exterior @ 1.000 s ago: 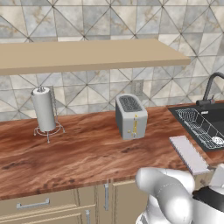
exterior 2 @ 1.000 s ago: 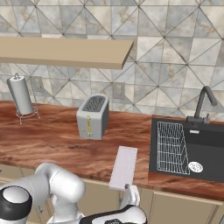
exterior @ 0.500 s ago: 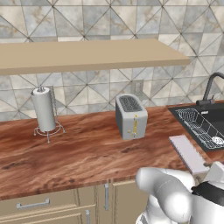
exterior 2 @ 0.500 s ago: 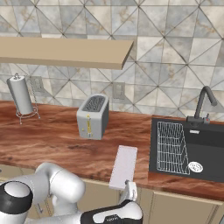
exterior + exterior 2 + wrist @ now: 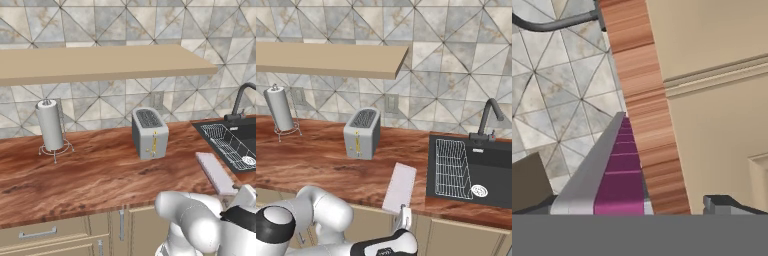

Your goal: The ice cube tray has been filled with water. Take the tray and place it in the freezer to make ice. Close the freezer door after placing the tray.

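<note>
At the right of the left base frame, the ice cube tray (image 5: pixel 216 172) lies tilted on the wooden counter (image 5: pixel 90 175) beside the black sink (image 5: pixel 476 172), which holds a wire rack (image 5: pixel 452 168). Lower centre in the right base frame we see our gripper (image 5: pixel 404 216) at the tray's near end (jaw state we cannot tell).

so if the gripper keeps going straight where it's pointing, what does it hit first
Probably the near end of the ice cube tray, which overhangs the counter edge right ahead of the gripper; depth is hard to judge.
</note>
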Robot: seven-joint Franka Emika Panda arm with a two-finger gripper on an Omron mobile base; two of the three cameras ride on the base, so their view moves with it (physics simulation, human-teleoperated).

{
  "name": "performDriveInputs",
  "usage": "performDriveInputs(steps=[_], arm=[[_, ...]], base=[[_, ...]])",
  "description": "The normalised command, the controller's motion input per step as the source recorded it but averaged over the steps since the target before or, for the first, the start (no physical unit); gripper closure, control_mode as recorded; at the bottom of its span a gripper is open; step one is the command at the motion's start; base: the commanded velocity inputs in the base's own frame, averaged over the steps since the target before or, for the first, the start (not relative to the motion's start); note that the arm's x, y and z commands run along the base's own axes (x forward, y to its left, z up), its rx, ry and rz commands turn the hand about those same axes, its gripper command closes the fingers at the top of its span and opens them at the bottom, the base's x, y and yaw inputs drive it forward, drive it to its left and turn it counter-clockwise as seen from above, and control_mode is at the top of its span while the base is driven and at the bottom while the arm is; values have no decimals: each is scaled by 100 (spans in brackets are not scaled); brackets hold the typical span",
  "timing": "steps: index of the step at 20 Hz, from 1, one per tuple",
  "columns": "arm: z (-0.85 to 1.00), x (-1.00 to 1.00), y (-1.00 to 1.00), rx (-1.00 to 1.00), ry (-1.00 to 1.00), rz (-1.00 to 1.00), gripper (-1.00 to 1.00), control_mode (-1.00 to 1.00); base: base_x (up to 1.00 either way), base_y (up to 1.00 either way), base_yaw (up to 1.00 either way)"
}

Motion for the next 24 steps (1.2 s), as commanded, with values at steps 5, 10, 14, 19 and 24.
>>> performDriveInputs(steps=[5,10,14,19,24], arm=[[-6,10,0,0,-5,-8,-100,-100],[0,0,0,0,-6,-7,-100,-100],[0,2,2,0,-4,-5,-100,-100],[-3,8,8,0,0,-5,100,-100],[0,7,10,0,0,-3,100,-100]], base=[[0,0,0],[0,0,0],[0,0,0],[0,0,0],[0,0,0]])
